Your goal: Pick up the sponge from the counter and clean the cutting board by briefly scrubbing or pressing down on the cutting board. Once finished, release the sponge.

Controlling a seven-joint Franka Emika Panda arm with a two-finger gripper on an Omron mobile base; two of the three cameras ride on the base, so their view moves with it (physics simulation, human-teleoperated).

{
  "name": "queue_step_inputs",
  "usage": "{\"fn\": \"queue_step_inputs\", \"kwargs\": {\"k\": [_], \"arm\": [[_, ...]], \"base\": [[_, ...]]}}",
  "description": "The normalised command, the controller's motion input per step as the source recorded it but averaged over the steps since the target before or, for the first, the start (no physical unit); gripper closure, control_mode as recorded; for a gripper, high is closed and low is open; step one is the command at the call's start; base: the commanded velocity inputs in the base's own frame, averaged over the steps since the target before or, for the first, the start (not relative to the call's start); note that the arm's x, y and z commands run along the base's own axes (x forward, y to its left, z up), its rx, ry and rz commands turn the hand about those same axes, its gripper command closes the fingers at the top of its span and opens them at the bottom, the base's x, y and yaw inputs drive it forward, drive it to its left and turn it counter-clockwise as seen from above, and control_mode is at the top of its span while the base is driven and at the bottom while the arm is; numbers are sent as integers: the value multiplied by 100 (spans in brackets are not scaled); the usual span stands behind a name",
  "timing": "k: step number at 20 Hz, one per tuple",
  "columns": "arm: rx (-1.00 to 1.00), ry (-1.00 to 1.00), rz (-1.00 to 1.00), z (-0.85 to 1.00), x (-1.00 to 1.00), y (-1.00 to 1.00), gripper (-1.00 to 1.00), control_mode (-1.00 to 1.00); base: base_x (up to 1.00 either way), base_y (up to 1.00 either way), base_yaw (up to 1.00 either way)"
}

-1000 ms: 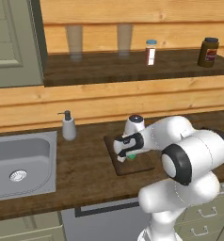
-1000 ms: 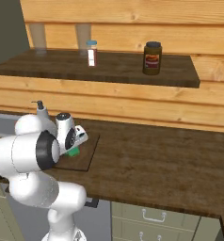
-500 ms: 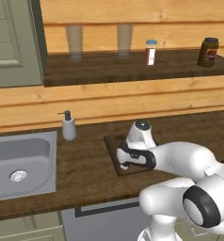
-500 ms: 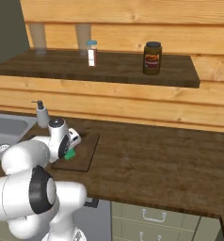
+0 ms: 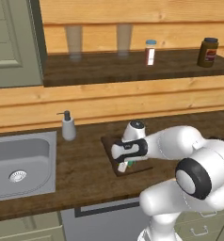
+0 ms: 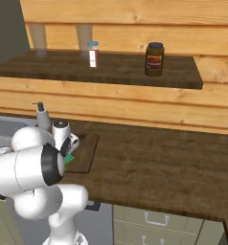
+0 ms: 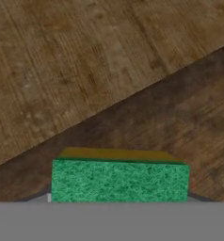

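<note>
The green sponge (image 7: 119,181), with its yellowish layer on the far side, lies flat on the dark cutting board (image 7: 180,117). My gripper (image 5: 125,164) is shut on the sponge and holds it down near the board's front left part. A sliver of green sponge (image 5: 131,163) shows under the hand, and the sponge (image 6: 68,159) also peeks out beside the gripper (image 6: 66,154). The cutting board (image 5: 140,162) lies on the counter (image 5: 85,174), right of the sink. The lighter counter (image 7: 62,56) runs past the board's edge. The fingertips are hidden.
A steel sink (image 5: 20,164) is set in the counter at the left, with a soap dispenser (image 5: 68,127) beside it. The shelf (image 5: 132,66) above carries two glasses, a spice bottle (image 5: 150,52) and a jar (image 5: 208,52). My elbow bulks at the counter's front right.
The hand has slid with the sponge across the board toward its front edge. The arm's elbow has swung lower and to the right.
</note>
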Motion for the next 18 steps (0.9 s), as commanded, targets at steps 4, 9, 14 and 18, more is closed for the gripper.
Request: {"fn": "queue_step_inputs", "kwargs": {"k": [4, 9, 14, 18], "arm": [[0, 14, 12, -33, 8, 29, 100, -100], [1, 1, 5, -3, 0, 7, 100, -100], [0, 0, 6, 0, -1, 12, 100, -100], [0, 0, 6, -8, 0, 22, 100, -100]], "base": [[0, 0, 0], [0, 0, 0], [0, 0, 0], [0, 0, 0]]}}
